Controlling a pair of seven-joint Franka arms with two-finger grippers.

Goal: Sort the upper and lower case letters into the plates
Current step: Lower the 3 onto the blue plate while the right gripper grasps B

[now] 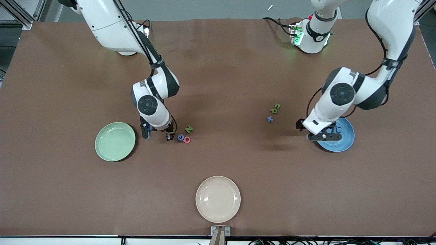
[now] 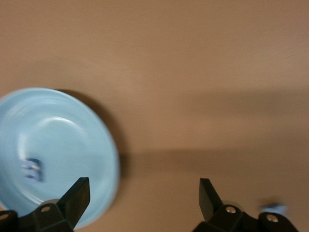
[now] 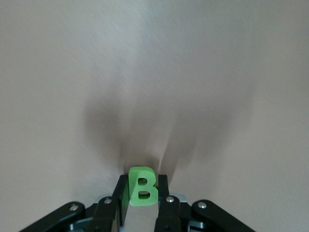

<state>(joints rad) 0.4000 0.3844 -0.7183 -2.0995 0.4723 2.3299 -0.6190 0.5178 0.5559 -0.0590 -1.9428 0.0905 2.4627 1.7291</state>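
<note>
Right tool (image 3: 140,193) pinches green B (image 3: 142,187); left tool (image 2: 145,198) gapes wide over blue plate (image 2: 72,145).

the front view looks down from high across the brown table (image 1: 218,68), facing the two arm bases along its top edge, and takes in the whole tabletop. the left wrist view looks steeply down from close above, past its own open gripper (image 2: 145,200) at the blue plate (image 2: 53,154), which the front view also shows at the left arm's end (image 1: 344,143). the right wrist view sits very near the tabletop, looking along its gripper (image 3: 142,193) closed on a green letter b (image 3: 143,187); it shares only bare tabletop with the front view.
</note>
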